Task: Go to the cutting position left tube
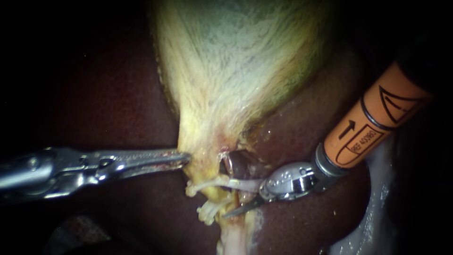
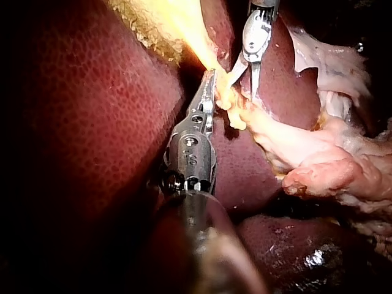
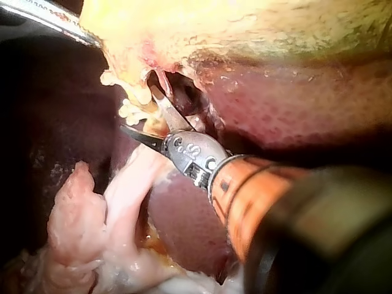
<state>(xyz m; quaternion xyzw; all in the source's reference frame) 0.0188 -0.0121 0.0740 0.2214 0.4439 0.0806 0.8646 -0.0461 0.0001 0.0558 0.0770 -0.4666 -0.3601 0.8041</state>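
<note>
a: steel blades of the right instrument [image 1: 231, 191] stand apart. one reaches up into the dark opening under the neck of the gallbladder [image 1: 236, 61], and the other points lower.

b: and the tube it's meant to reach?

a: two pale tubes [image 1: 214, 182] cross just below that neck, between the two instruments. both lie at the mouth of the open blades. i can't tell which of them counts as the left tube.

b: the left instrument [image 1: 185, 158]?

a: its jaws are clamped on the edge of the gallbladder's neck, holding it toward its own side.

b: what could go wrong from here?

a: the whitish clips [image 1: 206, 213] sit very near the lower blade. if the blades settle too close to a clip, i'd expect a cut to loosen it. they also look wide enough to take in both tubes at once. and the liver [image 1: 118, 94] lies right behind, so pushing the tips too deep could nick it.

b: and if the grip slips?

a: the tubes would probably go slack and shift off the blades.
</note>
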